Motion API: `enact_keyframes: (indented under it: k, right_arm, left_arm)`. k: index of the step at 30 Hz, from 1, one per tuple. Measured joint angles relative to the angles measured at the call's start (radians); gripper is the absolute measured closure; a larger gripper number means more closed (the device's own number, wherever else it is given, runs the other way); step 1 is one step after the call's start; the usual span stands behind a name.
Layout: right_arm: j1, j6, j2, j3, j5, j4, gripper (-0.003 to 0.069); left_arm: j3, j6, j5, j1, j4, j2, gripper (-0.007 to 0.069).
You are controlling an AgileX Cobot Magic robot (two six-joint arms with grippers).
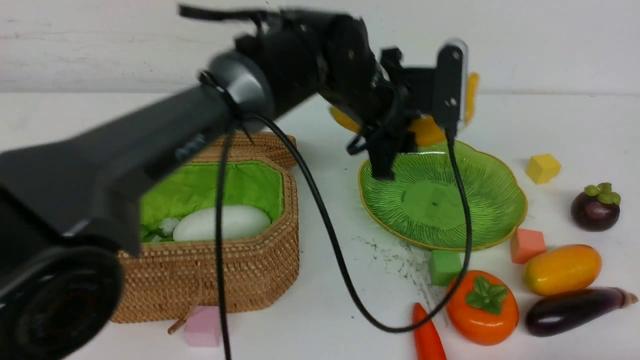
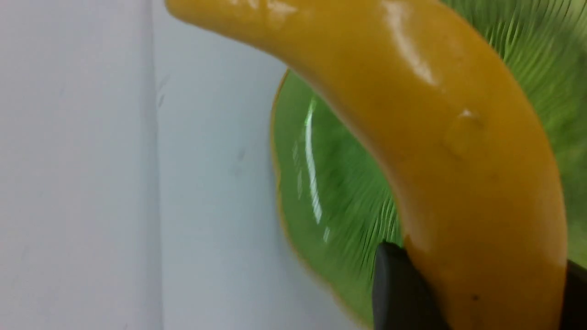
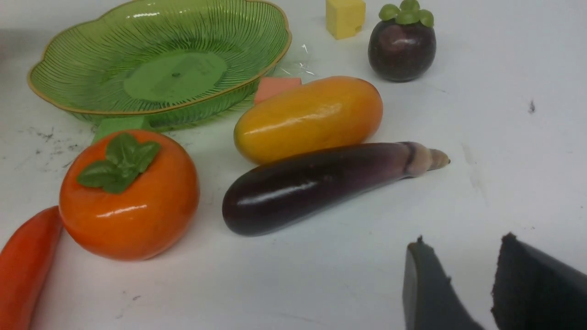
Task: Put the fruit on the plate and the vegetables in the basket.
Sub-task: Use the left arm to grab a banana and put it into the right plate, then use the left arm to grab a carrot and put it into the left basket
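Observation:
My left gripper (image 1: 415,135) is shut on the yellow banana (image 2: 458,137) and holds it in the air over the far edge of the green plate (image 1: 490,200). Black fingers (image 2: 399,284) press both sides of the banana. The plate has nothing on it. A white radish (image 1: 222,222) lies in the wicker basket (image 1: 225,270). On the table to the right of the plate lie the mangosteen (image 3: 401,46), mango (image 3: 309,119) and eggplant (image 3: 316,183), and in front of it the persimmon (image 3: 130,197) and carrot (image 3: 23,266). My right gripper (image 3: 463,240) hovers open over bare table near the eggplant, out of the front view.
Foam cubes lie about: yellow (image 1: 542,167), orange (image 1: 527,245), green (image 1: 445,266) by the plate, pink (image 1: 202,327) in front of the basket. The basket lid (image 1: 265,145) lies open behind it. A black cable (image 1: 330,225) from my left arm sags between basket and plate.

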Motion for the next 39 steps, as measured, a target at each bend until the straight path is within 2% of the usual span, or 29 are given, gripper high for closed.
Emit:
enact_keyframes:
  k: [1, 3, 6, 19, 23, 24, 29, 30, 31, 33, 39]
  right_arm:
    - [0.0, 0.0, 0.0, 0.0, 0.0, 0.0, 0.0417]
    - [0.0, 0.0, 0.0, 0.0, 0.0, 0.0, 0.0417]
    - [0.0, 0.0, 0.0, 0.0, 0.0, 0.0, 0.0417]
    - [0.0, 0.0, 0.0, 0.0, 0.0, 0.0, 0.0417]
    - [0.0, 0.0, 0.0, 0.0, 0.0, 0.0, 0.0417]
    - [0.0, 0.0, 0.0, 0.0, 0.0, 0.0, 0.0417]
    - [0.0, 0.0, 0.0, 0.0, 0.0, 0.0, 0.0417]
    - [0.0, 0.0, 0.0, 0.0, 0.0, 0.0, 0.0417]
    - [0.0, 0.0, 0.0, 0.0, 0.0, 0.0, 0.0417]
    - [0.0, 0.0, 0.0, 0.0, 0.0, 0.0, 0.0417]
    - [0.0, 0.0, 0.0, 0.0, 0.0, 0.0, 0.0417]
  left_arm:
    - [-0.001, 0.066, -0.011, 0.0, -0.091, 0.028, 0.0326]
    - [-0.001, 0.12, -0.009, 0.0, -0.177, 0.056, 0.0326]
    - [-0.001, 0.137, -0.011, -0.002, -0.258, 0.091, 0.0326]
    - [-0.001, 0.03, -0.036, -0.003, -0.291, 0.164, 0.0324]
    - [-0.001, -0.002, -0.036, -0.003, -0.291, 0.164, 0.0265]
    - [-0.001, -0.019, -0.036, -0.003, -0.291, 0.164, 0.0208]
    - [-0.001, -0.071, -0.02, -0.003, -0.291, 0.164, 0.0029]
    - [-0.001, -0.071, -0.019, -0.003, -0.291, 0.164, 0.0029]
    - [-0.001, -0.105, -0.001, -0.003, -0.291, 0.159, 0.0]
    - [-0.001, -0.156, 0.026, -0.003, -0.291, 0.148, -0.0011]
    - [-0.001, -0.605, 0.205, 0.002, -0.251, -0.018, 0.0036]
